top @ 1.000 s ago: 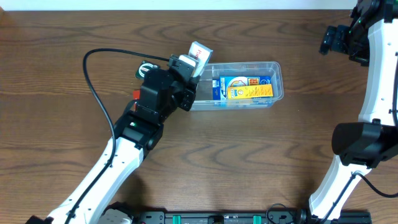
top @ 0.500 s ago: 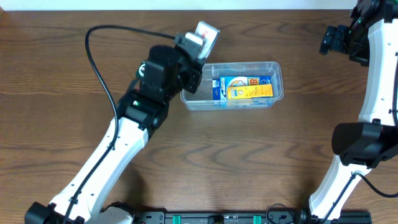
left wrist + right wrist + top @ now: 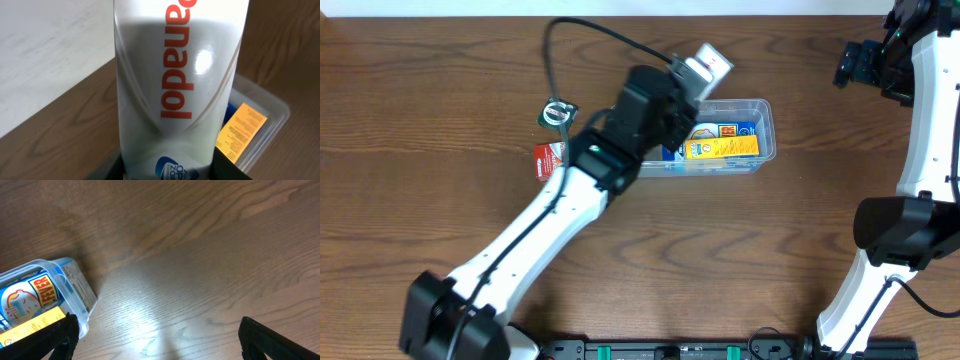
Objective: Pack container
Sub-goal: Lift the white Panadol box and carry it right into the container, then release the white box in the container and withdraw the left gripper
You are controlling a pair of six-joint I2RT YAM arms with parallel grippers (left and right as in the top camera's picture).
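Note:
The container [image 3: 767, 131], a clear plastic tub, lies on the wooden table right of centre with a blue and yellow box [image 3: 718, 141] flat inside it. My left gripper [image 3: 686, 84] is shut on a white Panadol box [image 3: 706, 63], held tilted above the tub's far left rim. Up close, that white box [image 3: 180, 85] fills the left wrist view, with the tub [image 3: 267, 107] and the yellow box [image 3: 241, 129] behind it to the right. My right gripper [image 3: 856, 64] hangs open at the far right with nothing between its fingers [image 3: 60, 336]. The tub's end [image 3: 75, 287] lies to its left.
A small red box [image 3: 549, 158] and a green and white packet [image 3: 556, 113] lie on the table left of the tub. A black cable [image 3: 582, 28] loops over the left arm. The right arm's base stands at the bottom edge, right of centre.
My left arm has swung right and away with the white box, from the tub's left end to above its far rim. The red box on the table is now uncovered. The right arm has not moved.

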